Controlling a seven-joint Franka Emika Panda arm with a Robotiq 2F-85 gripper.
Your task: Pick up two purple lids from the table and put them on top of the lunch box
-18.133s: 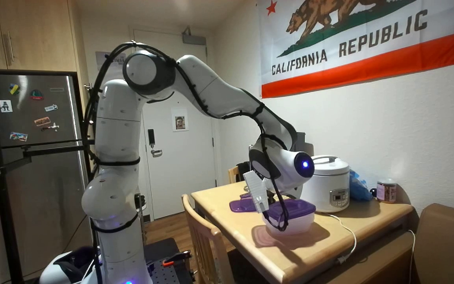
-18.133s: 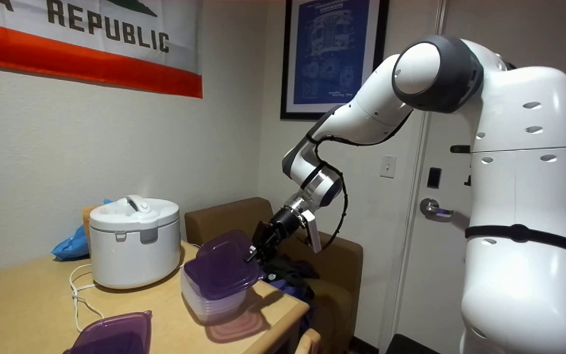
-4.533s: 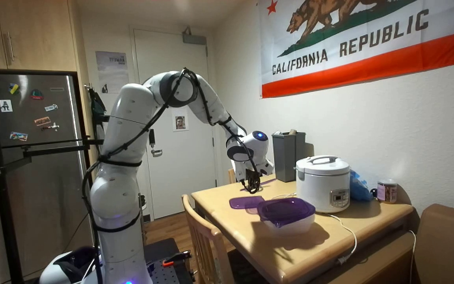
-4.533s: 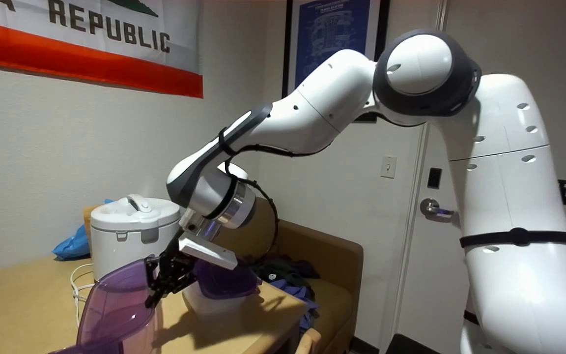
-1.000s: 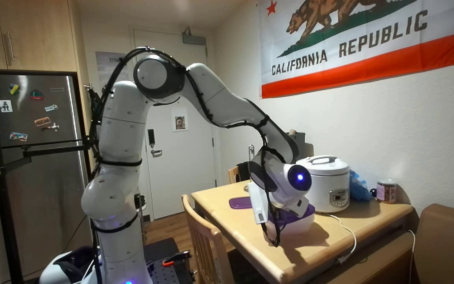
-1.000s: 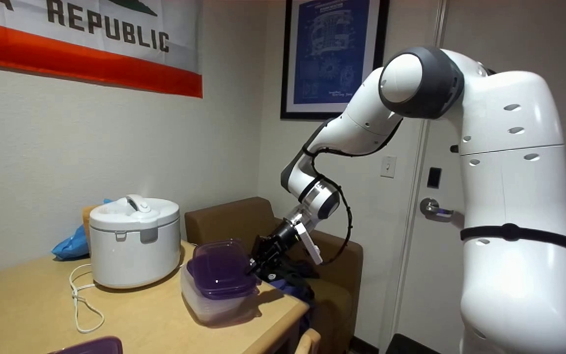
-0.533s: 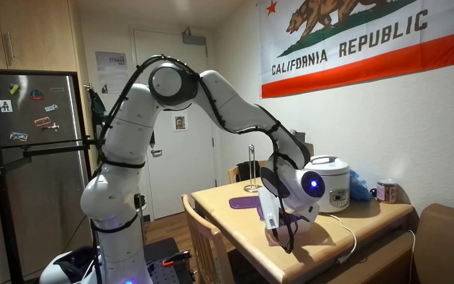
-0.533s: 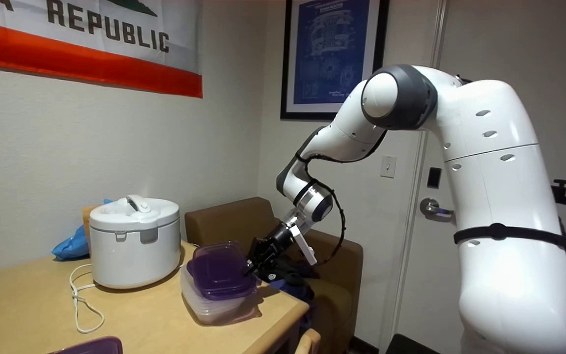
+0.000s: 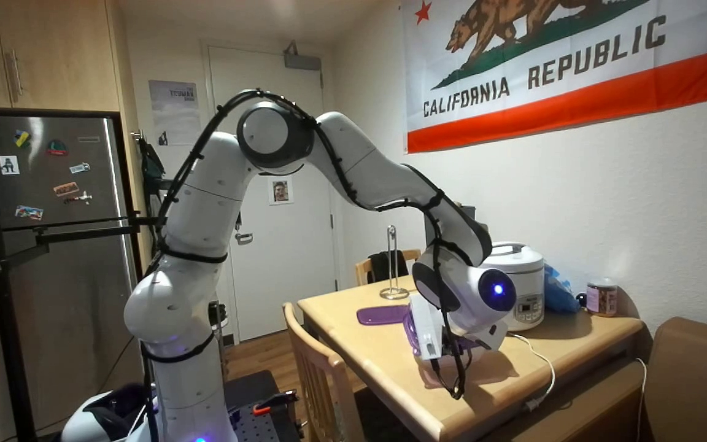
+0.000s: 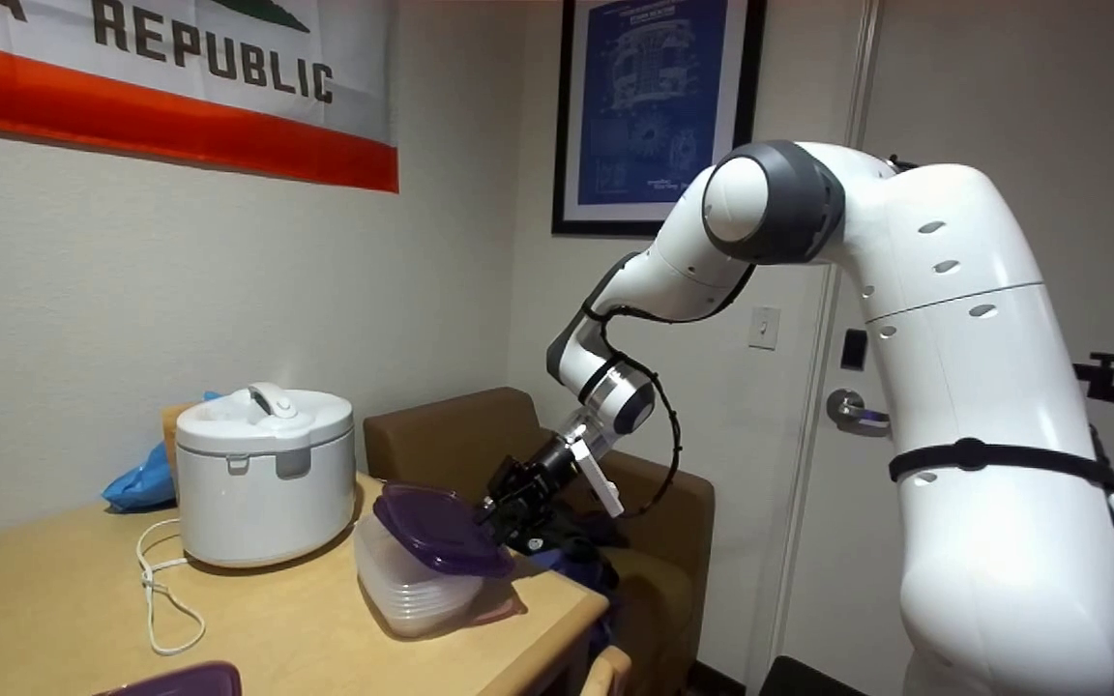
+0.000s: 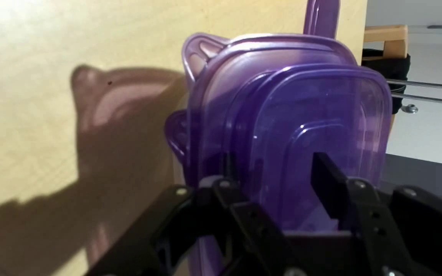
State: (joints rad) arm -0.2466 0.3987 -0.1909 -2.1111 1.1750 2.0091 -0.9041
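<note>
Two purple lids lie stacked and tilted on the lunch box [image 10: 412, 580], a pale translucent box near the table's corner. The upper, darker lid [image 11: 320, 99] overlaps the paler lid [image 11: 259, 57] unevenly; together they also show in an exterior view [image 10: 433, 527]. A further purple lid lies flat on the table [image 9: 366, 350] and shows in both exterior views [image 9: 381, 315] [image 10: 185, 681]. My gripper [image 11: 272, 165] is open, its fingers spread over the near part of the upper lid. In an exterior view the gripper [image 10: 489, 512] is at the lids' right edge; I cannot tell whether it touches.
A white rice cooker [image 10: 262, 483] with a loose white cord stands beside the box. A metal stand [image 9: 393, 293] and a dark bin [image 9: 467, 212] stand further back. A wooden chair [image 9: 316, 350] is at the table's side, and a brown couch [image 10: 465, 425] is behind the arm.
Within the last second the gripper shifted slightly at the box and the lids tilted. About four seconds ago the gripper was at a raised lid away from the box; that lid is gone from there.
</note>
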